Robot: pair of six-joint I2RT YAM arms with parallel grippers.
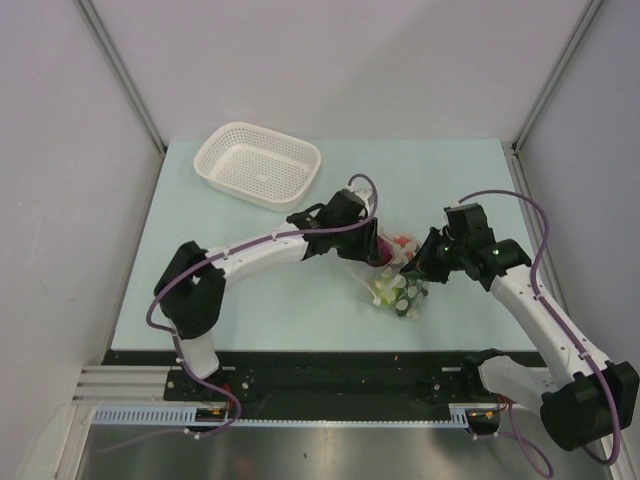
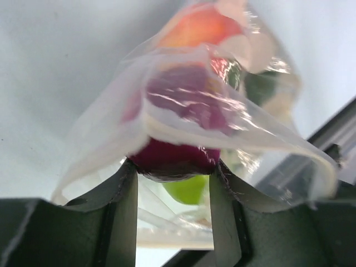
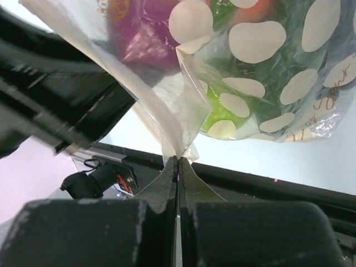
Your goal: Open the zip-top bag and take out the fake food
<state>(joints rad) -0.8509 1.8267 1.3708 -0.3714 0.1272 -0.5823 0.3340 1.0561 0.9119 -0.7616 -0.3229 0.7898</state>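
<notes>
Left gripper [image 2: 173, 169] is pinching the purple piece [image 2: 177, 156] right at the mouth of the bag [image 2: 105, 117], with a finger pressing on each side of it. Right gripper [image 3: 177, 167] is squeezing a flap of the bag film, jaws tight together on it. The orange fruit [image 2: 200, 28] and green ball [image 2: 186, 190] are sitting inside. The bag's being held between both grippers, a bit right of the table's [image 1: 250, 300] middle, toward the near edge. Basket [image 1: 300, 152] is sitting near the far-left corner.

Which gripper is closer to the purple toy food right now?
Left. The left gripper has the purple toy between its jaws; the right gripper pinches the edge of the bag, farther off.
</notes>
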